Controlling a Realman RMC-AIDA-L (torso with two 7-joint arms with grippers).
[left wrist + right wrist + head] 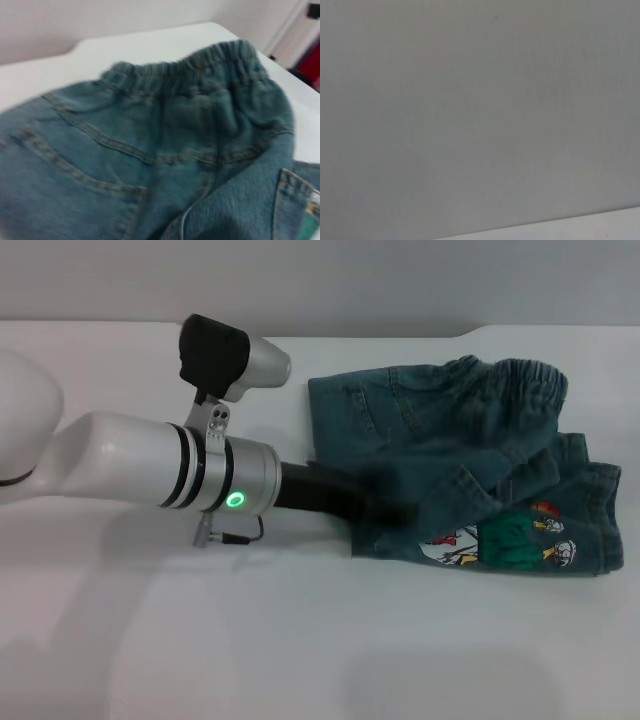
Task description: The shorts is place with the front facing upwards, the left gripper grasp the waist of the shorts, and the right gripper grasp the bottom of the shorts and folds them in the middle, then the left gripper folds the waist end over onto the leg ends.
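In the head view, the shorts (470, 465) lie crumpled on the white table (300, 640), filling the right half of the frame from the upper middle down to the right edge. The waist of the shorts (510, 380) sits at the upper right, its gathered band arching along the top of the heap. Below it, at the lower right, the leg ends (560, 530) lie flat, one showing a red, white and green cartoon print (510, 543). Part of the denim is doubled over itself between the waistband and the printed leg. The left arm (150, 470) reaches in from the left edge across the middle of the frame, a green light (235, 501) glowing on its wrist ring. Its dark end, the left gripper (385, 515), is at the lower left edge of the denim, touching or just over the cloth; I cannot tell whether its fingers are wide, narrow or holding the fabric. The right arm does not appear here.

In the left wrist view, denim fills nearly the whole frame. The puckered waistband runs across the upper middle and right, with a stitched pocket seam (100, 142) slanting through the lower left. A strip of white table shows beyond it at the top. No fingers show.

The right wrist view shows only a plain grey surface, with a pale strip along the lower right edge.
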